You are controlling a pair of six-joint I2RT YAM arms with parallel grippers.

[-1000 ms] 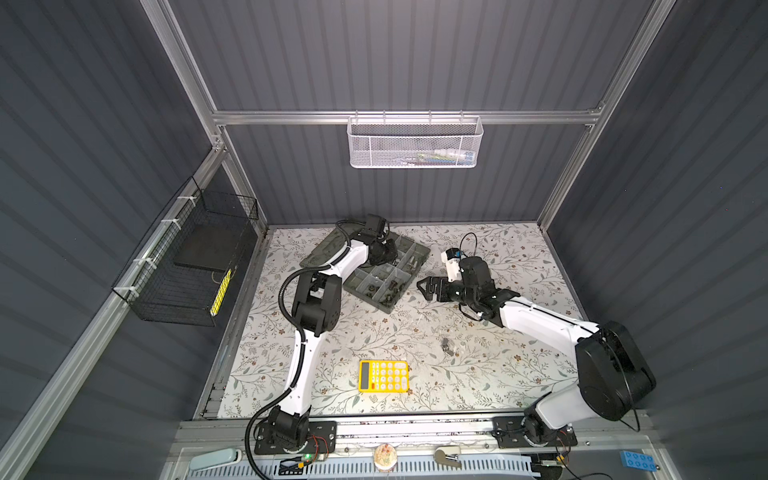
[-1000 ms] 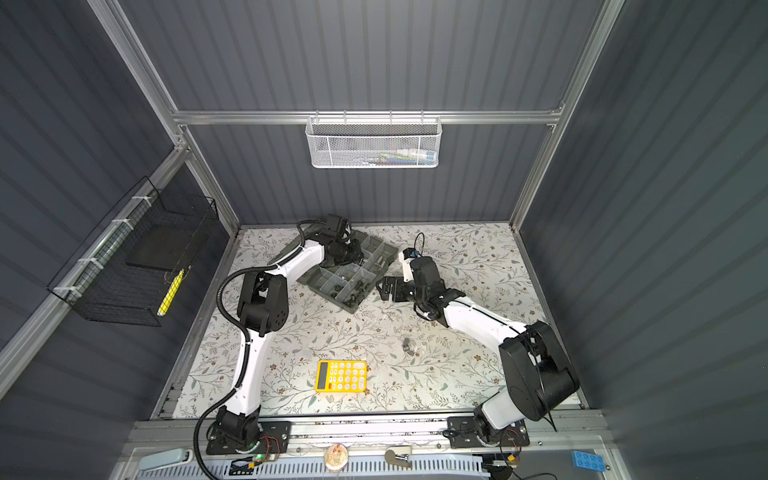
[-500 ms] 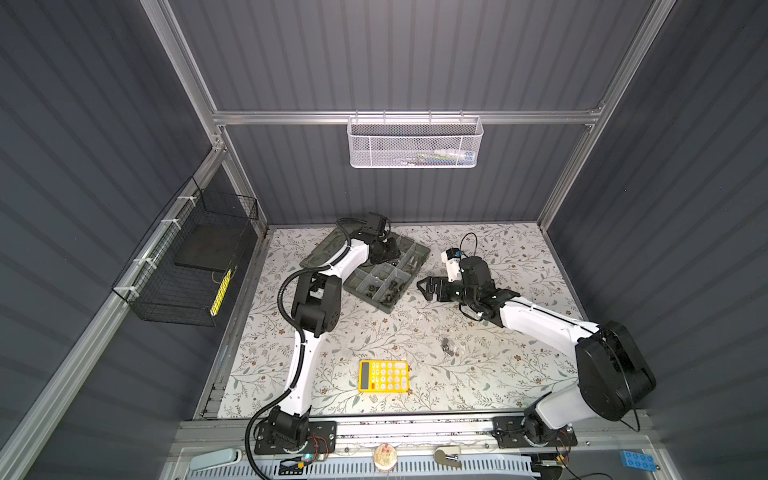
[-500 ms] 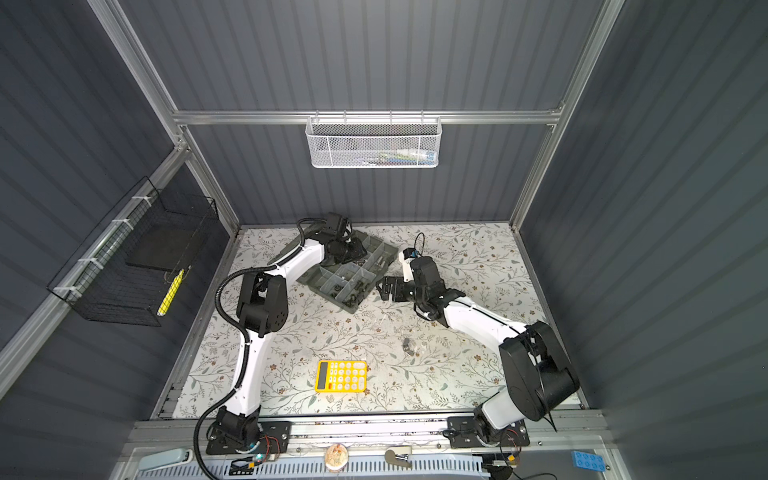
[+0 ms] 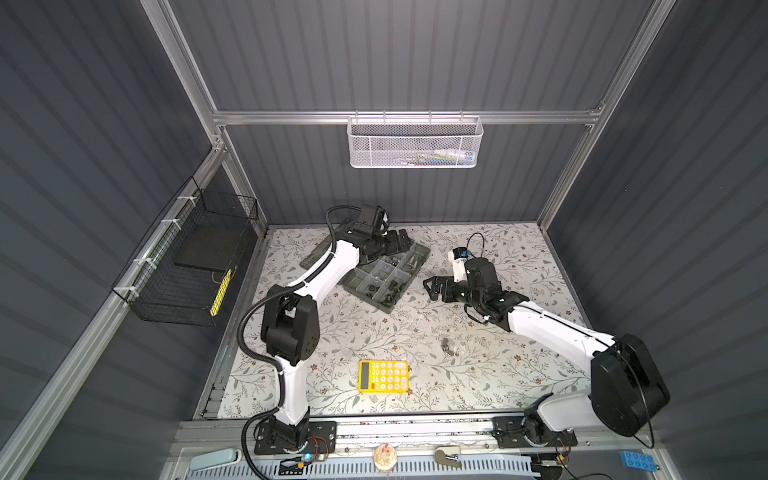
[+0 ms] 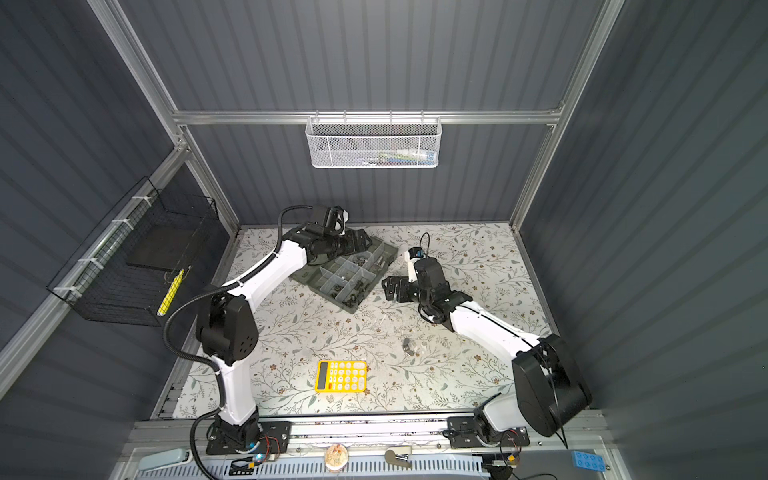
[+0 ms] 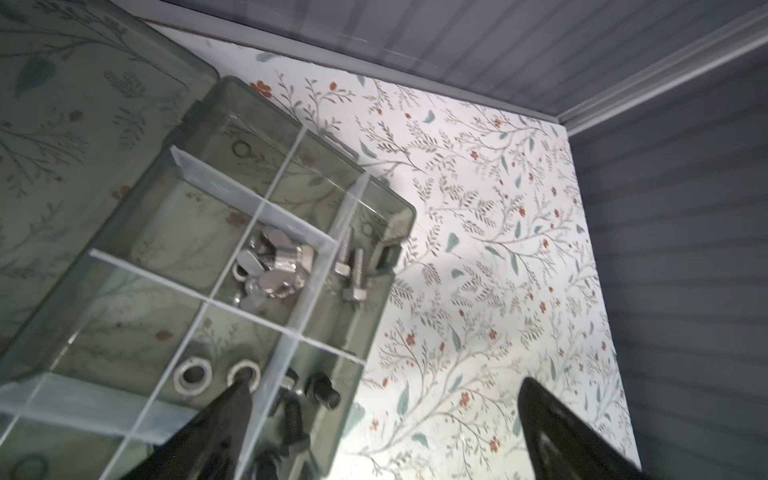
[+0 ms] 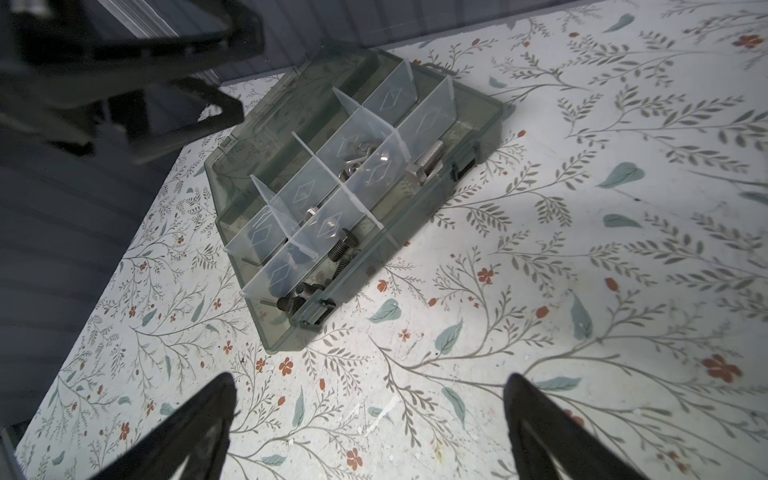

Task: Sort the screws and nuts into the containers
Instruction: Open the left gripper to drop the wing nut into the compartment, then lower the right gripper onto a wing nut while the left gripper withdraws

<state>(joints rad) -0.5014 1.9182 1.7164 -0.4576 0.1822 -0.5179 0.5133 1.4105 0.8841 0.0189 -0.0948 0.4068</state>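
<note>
The grey-green organiser box (image 5: pixel 422 250) (image 6: pixel 390 249) lies open at the back of the table, its containers split by pale dividers. My left gripper (image 7: pixel 386 384) (image 5: pixel 397 245) hangs open over the box's far end with nothing between its fingers. Below it, separate compartments hold silver wing nuts (image 7: pixel 274 266), silver screws (image 7: pixel 353 270), silver hex nuts (image 7: pixel 191 376) and black screws (image 7: pixel 307 399). My right gripper (image 8: pixel 370 380) (image 5: pixel 434 286) stands open and empty over bare table, just right of the box (image 8: pixel 419 208). A few loose silver pieces (image 5: pixel 448 347) (image 6: pixel 409 347) lie on the table nearer the front.
A yellow calculator (image 5: pixel 383 376) lies near the front edge. A white mesh basket (image 5: pixel 415 145) hangs on the back wall and a black wire basket (image 5: pixel 187 270) on the left wall. The box's flat lid (image 7: pixel 62 104) lies open behind my left arm.
My left gripper's jaws have gone from nearly shut to wide open over the box. The left arm has visibly risen, and the right gripper stays open.
</note>
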